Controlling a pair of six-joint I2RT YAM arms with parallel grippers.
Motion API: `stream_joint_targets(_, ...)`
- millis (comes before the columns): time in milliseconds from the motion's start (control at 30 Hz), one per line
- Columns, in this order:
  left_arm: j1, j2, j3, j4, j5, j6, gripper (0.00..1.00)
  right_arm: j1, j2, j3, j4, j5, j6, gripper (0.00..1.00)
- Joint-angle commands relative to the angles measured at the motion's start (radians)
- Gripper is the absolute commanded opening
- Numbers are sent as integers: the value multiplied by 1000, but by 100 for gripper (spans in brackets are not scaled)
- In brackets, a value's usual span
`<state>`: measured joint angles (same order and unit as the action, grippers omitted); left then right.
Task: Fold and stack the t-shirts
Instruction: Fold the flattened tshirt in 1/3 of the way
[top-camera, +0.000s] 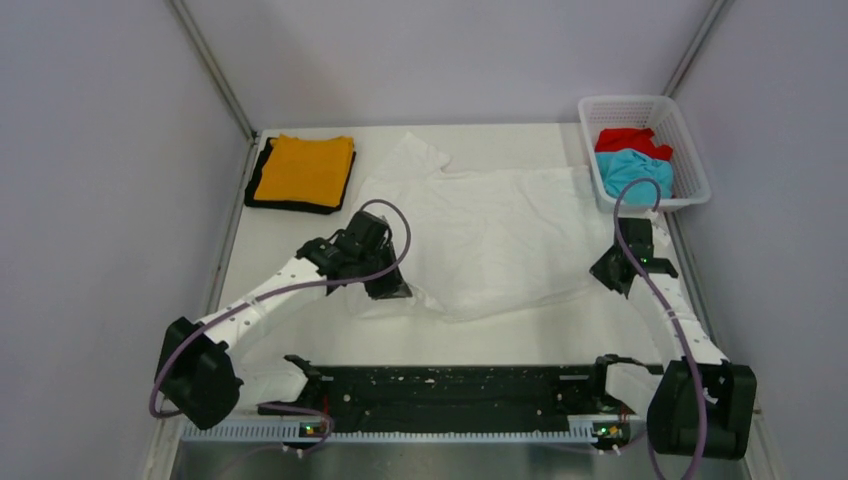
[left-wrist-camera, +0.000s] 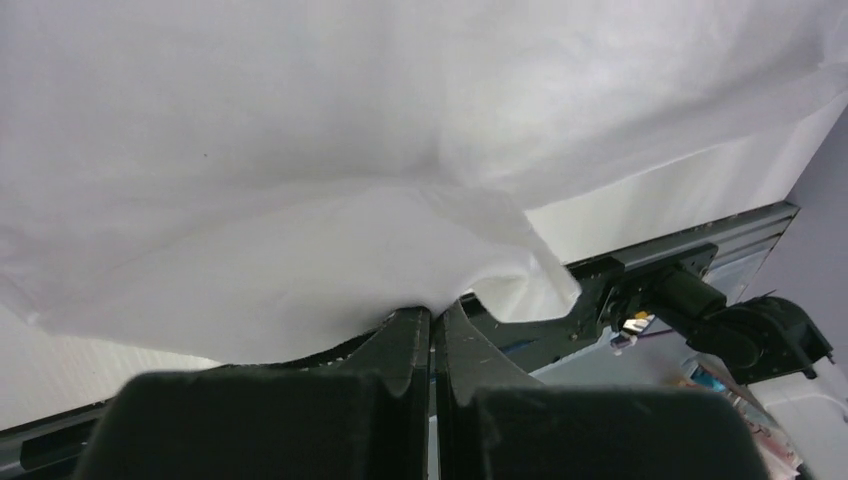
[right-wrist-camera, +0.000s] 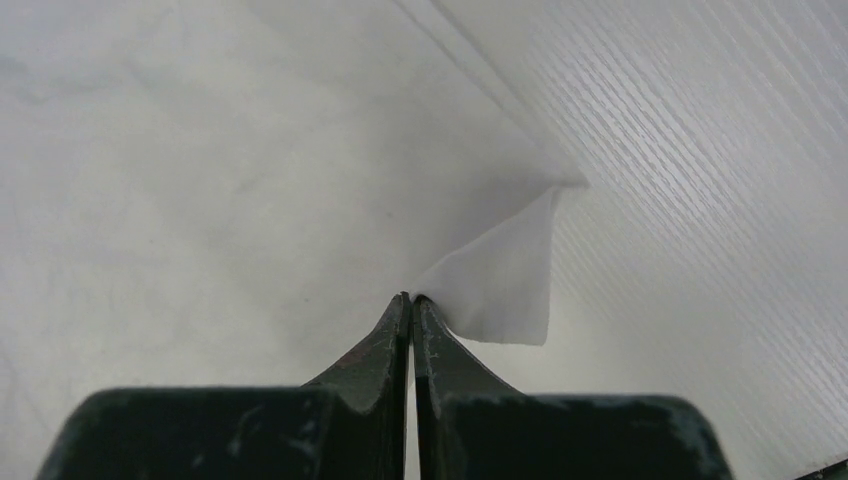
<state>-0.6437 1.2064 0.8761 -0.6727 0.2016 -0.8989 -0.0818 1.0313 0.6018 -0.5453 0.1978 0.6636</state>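
The white t-shirt (top-camera: 490, 235) lies spread across the middle of the table. My left gripper (top-camera: 392, 290) is shut on its near left edge; in the left wrist view the cloth (left-wrist-camera: 300, 200) rises from the closed jaws of the left gripper (left-wrist-camera: 433, 312). My right gripper (top-camera: 606, 272) is shut on the shirt's near right corner, which shows as a pinched flap (right-wrist-camera: 505, 275) at the tips of the right gripper (right-wrist-camera: 410, 298). The orange t-shirt (top-camera: 305, 168) lies folded on the black t-shirt (top-camera: 262, 195) at the back left. The red t-shirt (top-camera: 630, 140) and teal t-shirt (top-camera: 638, 172) are in the basket.
The white lattice basket (top-camera: 690, 150) stands at the back right against the side wall. Grey walls close in the table on the left, right and back. A black rail (top-camera: 450, 385) runs between the arm bases along the near edge.
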Motion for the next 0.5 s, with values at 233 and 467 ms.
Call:
stream_joint_targets(233,185,129,147,33,92,90,0,-9,207,222,95,-34,-74,0)
stream_joint_targets(467,227,192,274,16,57,204,0,-1,281,306,110,-33,-78,0)
